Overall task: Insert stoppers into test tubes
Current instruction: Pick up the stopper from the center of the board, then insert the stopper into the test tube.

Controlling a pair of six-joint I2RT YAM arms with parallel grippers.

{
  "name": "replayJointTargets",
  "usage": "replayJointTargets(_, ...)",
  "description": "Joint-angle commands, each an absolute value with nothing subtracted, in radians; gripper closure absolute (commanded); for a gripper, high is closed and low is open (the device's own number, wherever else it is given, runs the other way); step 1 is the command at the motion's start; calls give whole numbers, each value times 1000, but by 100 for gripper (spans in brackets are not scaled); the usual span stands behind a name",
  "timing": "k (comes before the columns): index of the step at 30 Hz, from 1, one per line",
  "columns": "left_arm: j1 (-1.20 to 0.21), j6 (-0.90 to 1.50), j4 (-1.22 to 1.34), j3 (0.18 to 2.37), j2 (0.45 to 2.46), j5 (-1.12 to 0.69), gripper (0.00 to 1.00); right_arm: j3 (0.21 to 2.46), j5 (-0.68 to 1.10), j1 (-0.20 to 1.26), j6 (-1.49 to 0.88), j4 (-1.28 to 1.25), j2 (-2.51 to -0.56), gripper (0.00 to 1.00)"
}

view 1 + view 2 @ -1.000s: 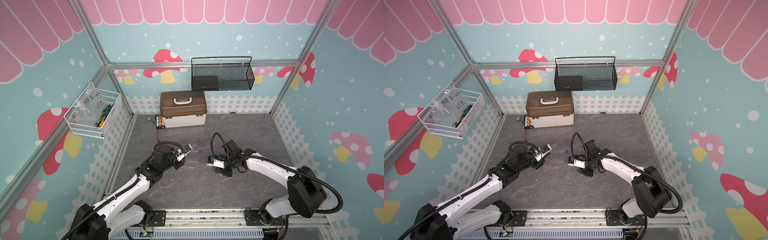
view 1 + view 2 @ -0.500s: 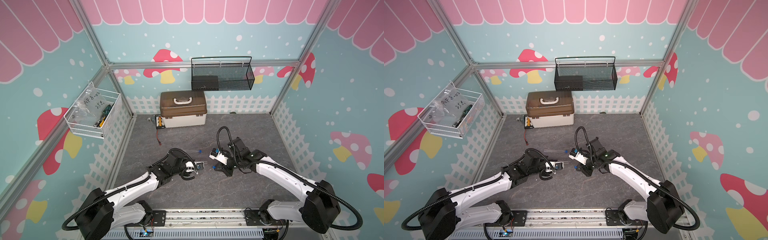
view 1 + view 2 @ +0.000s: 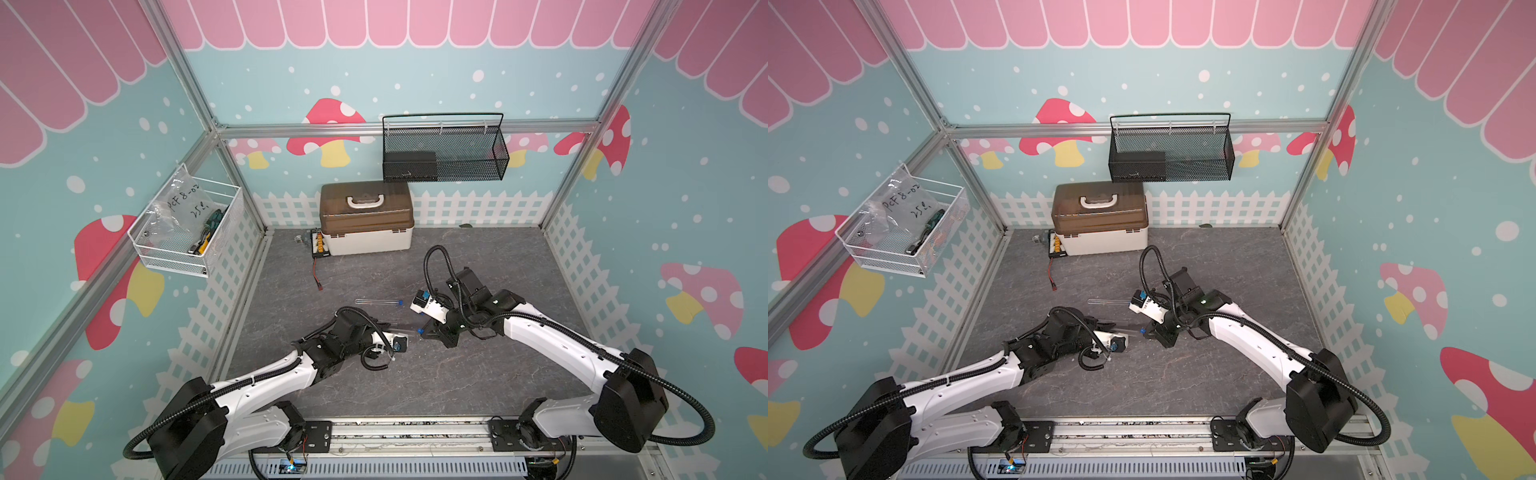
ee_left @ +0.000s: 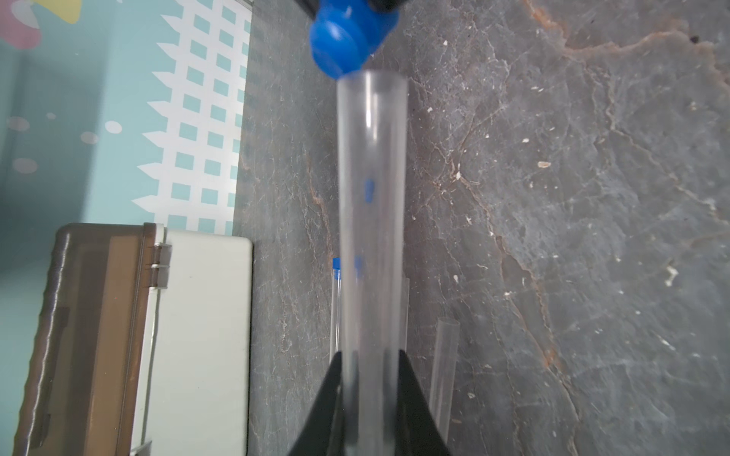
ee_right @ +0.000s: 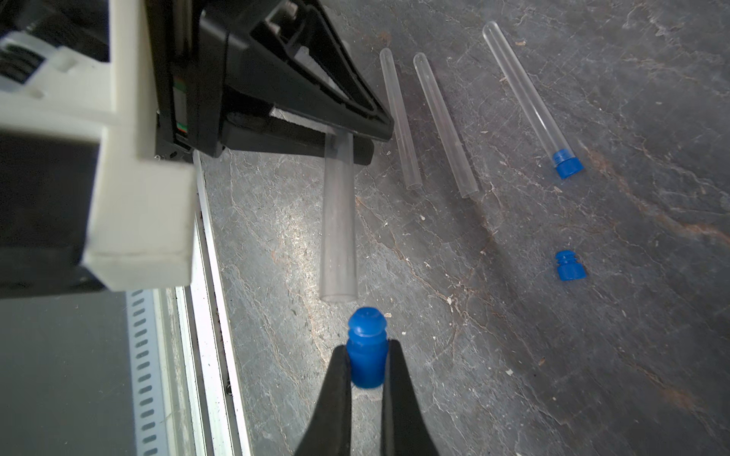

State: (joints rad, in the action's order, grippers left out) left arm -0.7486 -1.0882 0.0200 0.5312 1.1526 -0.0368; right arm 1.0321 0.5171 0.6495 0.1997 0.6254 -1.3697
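Low in the middle of a top view, the left gripper (image 3: 390, 327) has swung down since a second ago and now meets the right gripper (image 5: 367, 355) tip to tip. Its jaws clamp a clear test tube (image 5: 339, 221), mouth outward. The right jaws pinch a blue stopper (image 5: 365, 347) just short of that mouth and slightly off line, so insertion looks imminent. Beyond, two bare tubes (image 5: 399, 118) and a loose stopper (image 5: 569, 266) lie on the table (image 3: 478, 257); farther up the frame rests a capped tube (image 3: 378, 302)

left hand (image 3: 1112, 326) gripping clear tube (image 3: 1126, 329), right hand (image 3: 1146, 332) pinching blue stopper (image 3: 1142, 331)
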Motion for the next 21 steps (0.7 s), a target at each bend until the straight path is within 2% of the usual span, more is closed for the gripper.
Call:
replayJointTargets(1,-756,-1139,43,524,1144,-17,100,1066,542,659,194,657,-1383,94)
replayJointTargets(21,-781,-1116,3,544,1160,-25,100,1095,537,681,206,659,-1433,94)
